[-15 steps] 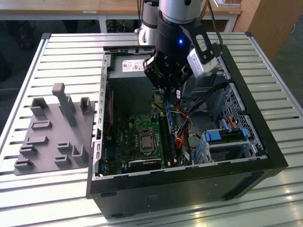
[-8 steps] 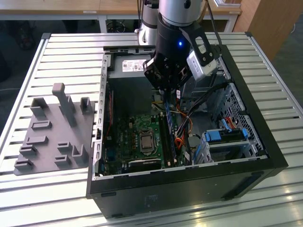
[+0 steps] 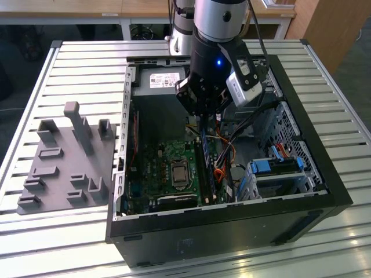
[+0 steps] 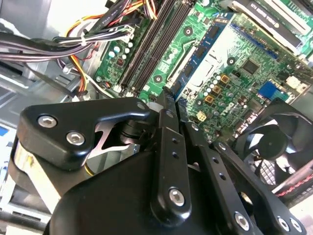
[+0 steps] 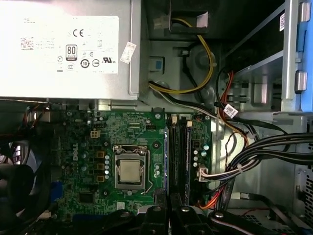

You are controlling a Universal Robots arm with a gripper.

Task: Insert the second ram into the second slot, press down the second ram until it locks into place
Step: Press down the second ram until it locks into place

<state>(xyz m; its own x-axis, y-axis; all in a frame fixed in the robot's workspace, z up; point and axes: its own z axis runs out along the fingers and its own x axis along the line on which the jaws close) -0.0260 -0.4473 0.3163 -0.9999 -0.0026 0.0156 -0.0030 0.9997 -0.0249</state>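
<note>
Slatted table (image 3: pixel 75 63): computer case (image 3: pixel 232 231), grey fixture plate (image 3: pixel 58 194).

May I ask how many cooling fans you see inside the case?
1: a black fan beside the green motherboard in the second wrist view. Others may be hidden inside the power supply.

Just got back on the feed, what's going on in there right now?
The robot's hand hangs inside the open computer case, over the memory slots that sit beside the processor socket on the motherboard. From these views I can't tell whether it carries the second ram, or whether that stick is already seated and locked.
</note>
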